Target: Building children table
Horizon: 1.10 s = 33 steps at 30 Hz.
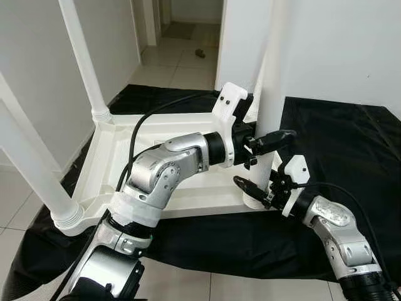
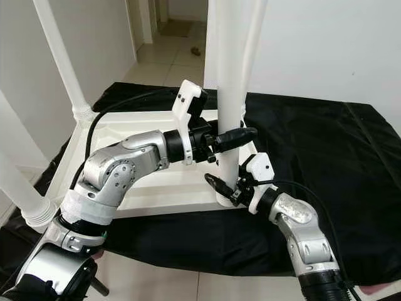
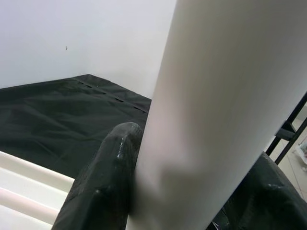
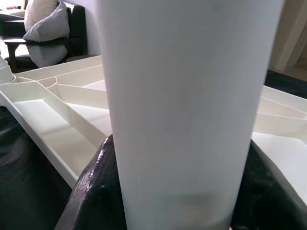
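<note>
1. The white plastic children's tabletop (image 1: pixel 188 188) lay upside down on a black cloth sheet (image 1: pixel 338 144) spread over a raised work surface, ribbed underside facing up
2. Two white tapered plastic legs stood upright in corner sockets on the robot's left: the far-left leg (image 1: pixel 84 63) and the near-left leg (image 1: pixel 31 169), each seated in a ringed collar. Judged fitted
3. A third white tubular leg (image 1: pixel 272 94) stood upright at the near-right corner, its foot in the socket collar (image 1: pixel 254 202). Both hands were on this leg
4. Left hand (image 1: pixel 269 143): the silver arm reached across the tabletop and the two black fingers were clamped round the leg at mid-height; the left wrist view showed a finger (image 3: pixel 103 187) pressed against the white tube on each side
5. Right hand (image 1: pixel 254 188): gripped the same leg low down, just above the collar; the right wrist view showed the tube between both fingers (image 4: pixel 96 191), with the tabletop ribs behind
6. A further white upright (image 2: pixel 254 50) showed just behind the held leg in the right eye view; whether it was the fourth leg already seated, I could not tell
7. Progress estimate: past halfway. Remaining, by my judgement: press or twist the held leg fully home, confirm the fourth corner, then turn the table upright
</note>
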### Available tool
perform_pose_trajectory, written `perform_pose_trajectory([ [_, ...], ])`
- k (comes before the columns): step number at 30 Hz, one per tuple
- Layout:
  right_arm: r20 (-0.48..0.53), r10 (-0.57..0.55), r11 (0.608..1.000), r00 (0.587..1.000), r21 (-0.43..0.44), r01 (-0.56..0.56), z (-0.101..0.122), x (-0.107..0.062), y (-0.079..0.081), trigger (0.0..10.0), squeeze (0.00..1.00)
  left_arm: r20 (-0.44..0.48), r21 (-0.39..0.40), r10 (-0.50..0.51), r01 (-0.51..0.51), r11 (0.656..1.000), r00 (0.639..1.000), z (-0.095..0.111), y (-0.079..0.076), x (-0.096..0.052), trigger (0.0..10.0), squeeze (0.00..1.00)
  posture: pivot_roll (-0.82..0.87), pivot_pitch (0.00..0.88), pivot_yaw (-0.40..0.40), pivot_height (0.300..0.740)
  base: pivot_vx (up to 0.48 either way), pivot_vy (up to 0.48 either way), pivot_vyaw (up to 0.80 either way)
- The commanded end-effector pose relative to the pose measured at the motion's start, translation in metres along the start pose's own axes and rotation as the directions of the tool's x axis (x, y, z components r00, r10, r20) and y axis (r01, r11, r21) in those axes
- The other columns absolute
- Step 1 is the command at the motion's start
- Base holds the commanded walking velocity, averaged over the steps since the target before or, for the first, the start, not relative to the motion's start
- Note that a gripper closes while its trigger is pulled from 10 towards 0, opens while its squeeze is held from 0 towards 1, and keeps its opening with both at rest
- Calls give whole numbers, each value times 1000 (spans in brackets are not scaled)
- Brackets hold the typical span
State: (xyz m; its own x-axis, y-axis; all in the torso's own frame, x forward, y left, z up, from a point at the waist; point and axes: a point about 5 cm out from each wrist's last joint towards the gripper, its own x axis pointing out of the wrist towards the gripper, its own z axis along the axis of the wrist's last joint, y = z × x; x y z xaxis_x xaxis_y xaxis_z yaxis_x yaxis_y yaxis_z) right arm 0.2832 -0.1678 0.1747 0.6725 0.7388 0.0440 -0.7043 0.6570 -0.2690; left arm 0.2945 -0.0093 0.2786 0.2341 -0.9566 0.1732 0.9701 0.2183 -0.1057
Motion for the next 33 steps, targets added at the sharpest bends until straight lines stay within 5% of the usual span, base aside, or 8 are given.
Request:
perform_pose_trajectory([
  [1,-10,-36,999,999,11,36,-3,3,-2,10000,0,36,-25,-155,156,988,987,9,-16,11,0,0,-39,0,3,740,0,0,0],
  [9,14,-100,994,995,55,99,-4,6,-7,10000,43,55,-21,-121,122,992,991,14,-10,12,0,0,-37,0,4,740,0,0,0],
  [10,21,-110,992,994,59,108,-3,7,-7,10000,1000,43,-4,-92,92,996,995,14,-7,14,10000,0,-36,0,3,740,0,0,0],
  [30,34,-308,951,951,52,306,12,38,-15,10000,1000,90,106,121,-130,986,989,32,6,27,10000,0,-25,0,-8,740,0,0,0],
  [31,22,-338,940,941,47,337,13,43,-16,10000,0,94,121,142,-153,981,985,34,8,29,10000,0,-23,0,-14,740,0,0,0],
  [33,16,-370,928,929,52,369,14,48,-17,10000,0,98,150,175,-188,971,980,35,10,31,10000,0,-22,0,-18,740,0,0,0],
])
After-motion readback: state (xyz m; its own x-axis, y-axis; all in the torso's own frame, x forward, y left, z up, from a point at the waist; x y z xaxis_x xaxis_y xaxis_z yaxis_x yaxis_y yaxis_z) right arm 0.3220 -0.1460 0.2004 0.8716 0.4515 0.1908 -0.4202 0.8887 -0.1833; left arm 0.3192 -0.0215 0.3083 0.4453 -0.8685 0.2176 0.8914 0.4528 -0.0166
